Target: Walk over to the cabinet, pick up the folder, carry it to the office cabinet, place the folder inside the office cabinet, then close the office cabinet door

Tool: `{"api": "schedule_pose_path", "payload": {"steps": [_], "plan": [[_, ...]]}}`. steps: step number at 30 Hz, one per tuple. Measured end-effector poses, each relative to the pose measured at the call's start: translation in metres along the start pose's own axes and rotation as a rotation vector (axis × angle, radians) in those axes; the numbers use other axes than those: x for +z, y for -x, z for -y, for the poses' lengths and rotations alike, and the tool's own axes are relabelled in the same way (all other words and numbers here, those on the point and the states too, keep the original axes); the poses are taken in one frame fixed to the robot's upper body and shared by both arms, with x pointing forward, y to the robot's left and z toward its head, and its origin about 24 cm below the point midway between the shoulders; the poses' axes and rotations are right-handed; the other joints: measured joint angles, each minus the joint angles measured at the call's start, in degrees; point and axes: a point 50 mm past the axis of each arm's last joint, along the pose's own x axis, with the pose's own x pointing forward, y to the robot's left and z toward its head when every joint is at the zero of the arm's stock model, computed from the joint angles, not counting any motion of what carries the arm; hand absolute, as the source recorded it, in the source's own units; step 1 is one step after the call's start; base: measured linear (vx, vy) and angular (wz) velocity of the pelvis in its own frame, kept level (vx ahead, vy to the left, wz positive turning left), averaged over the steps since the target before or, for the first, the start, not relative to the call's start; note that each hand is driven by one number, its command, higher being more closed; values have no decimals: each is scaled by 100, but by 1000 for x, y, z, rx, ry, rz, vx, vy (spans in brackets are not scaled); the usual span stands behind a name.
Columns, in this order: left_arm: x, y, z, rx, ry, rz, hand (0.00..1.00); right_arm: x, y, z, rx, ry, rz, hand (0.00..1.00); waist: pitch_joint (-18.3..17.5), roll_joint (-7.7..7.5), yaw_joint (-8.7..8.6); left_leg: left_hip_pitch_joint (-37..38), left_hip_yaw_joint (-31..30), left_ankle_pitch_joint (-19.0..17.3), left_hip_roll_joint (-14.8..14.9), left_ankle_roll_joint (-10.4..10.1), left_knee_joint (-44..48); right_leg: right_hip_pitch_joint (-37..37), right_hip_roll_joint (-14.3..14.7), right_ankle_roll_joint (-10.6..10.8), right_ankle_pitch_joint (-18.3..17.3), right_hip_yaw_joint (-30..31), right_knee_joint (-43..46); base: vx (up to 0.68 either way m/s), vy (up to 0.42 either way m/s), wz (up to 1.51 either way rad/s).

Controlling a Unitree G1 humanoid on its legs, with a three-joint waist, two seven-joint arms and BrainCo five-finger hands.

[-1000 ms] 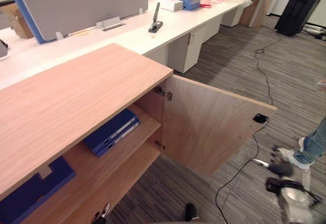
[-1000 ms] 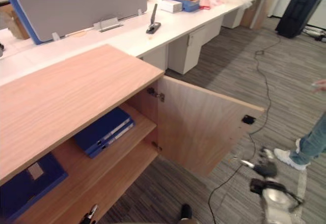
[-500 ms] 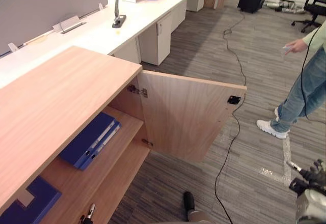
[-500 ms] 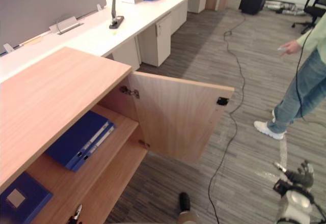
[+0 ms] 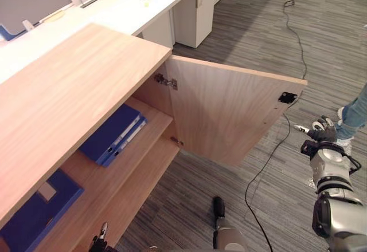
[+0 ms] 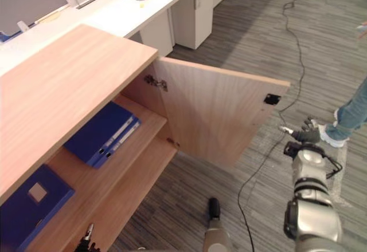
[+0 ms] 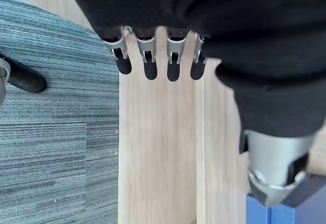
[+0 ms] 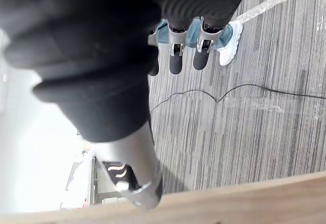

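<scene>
View: the whole picture has shifted since half a second ago, so the camera has moved. The office cabinet (image 5: 74,103) and its door (image 5: 229,114) keep the same relation to each other.
Right hand: the right hand (image 5: 319,133) has come up from the lower right corner to the middle right of the frame. It sits just beyond the door's free edge, apart from it and lower in the picture than the black catch (image 5: 287,97). Its fingers are loosely spread and hold nothing.
Left hand: the left hand (image 7: 148,56) is at the bottom left by the cabinet's front edge, fingers straight and empty over bare wood.
Folder: a blue folder (image 5: 113,134) lies flat on the shelf (image 5: 155,120) inside the cabinet, left of centre.
Second blue folder: this one (image 5: 34,215) lies in the lower left corner.
Meaning: with both hands empty and folders on the shelf, placing looks done. The door stands wide open, so closing it remains, and the raised right hand seems to be lining up for that push.
Person: a leg (image 5: 358,111) shows at the right edge, standing on the floor (image 5: 275,34) close behind the right hand.
Hidden: which folder is the carried one cannot be told. The second folder is cut off by the frame. The cabinet's lower space is mostly out of sight. The door's outer face cannot be seen.
</scene>
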Motion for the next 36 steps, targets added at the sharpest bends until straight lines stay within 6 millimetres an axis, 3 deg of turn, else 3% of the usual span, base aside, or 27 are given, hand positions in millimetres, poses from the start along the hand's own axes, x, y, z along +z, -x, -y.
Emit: {"api": "schedule_pose_path", "payload": {"steps": [7, 15, 20, 26, 30, 36], "plan": [[-2, -1, 20, -52, 0, 7, 0, 32, -9, -11, 23, -27, 46, 0, 130, 280, 47, -66, -315, 126, 15, -126, -12, 24, -3, 49, 111, -103, 10, 56, 31, 9], [-6, -1, 29, -88, -33, -3, 0, 49, -12, -29, 98, 18, 73, 0, 134, 274, 210, -73, -551, 253, 27, -159, -66, 111, -25, 23, 97, -268, 5, -41, 11, 11], [-6, -1, 27, -83, -35, -4, 0, 62, -12, -44, 149, 80, 108, 0, 216, 149, 254, -68, -732, 158, -6, -74, -173, 126, -27, 3, 35, -328, 1, -124, 17, 6], [-5, -1, 30, -88, -38, -2, 0, 64, -10, -59, 205, 213, 132, 0, 235, 121, 183, -69, -794, 178, 87, -41, -172, 101, 107, -31, 64, -326, 3, -33, 11, -5], [-3, -2, 34, -99, -40, 5, 0, 74, -6, -70, 265, 356, 180, 0, 235, 123, 90, -75, -771, 227, 142, -129, -172, 35, 202, -70, 100, -267, 4, 35, 30, -14], [-2, -2, 34, -100, -59, 8, 0, 63, 13, -82, 416, 520, 263, 0, 243, 109, -51, -68, -741, 253, 189, -167, -59, 17, 284, -92, 63, -173, -1, 3, 24, -12]]}}
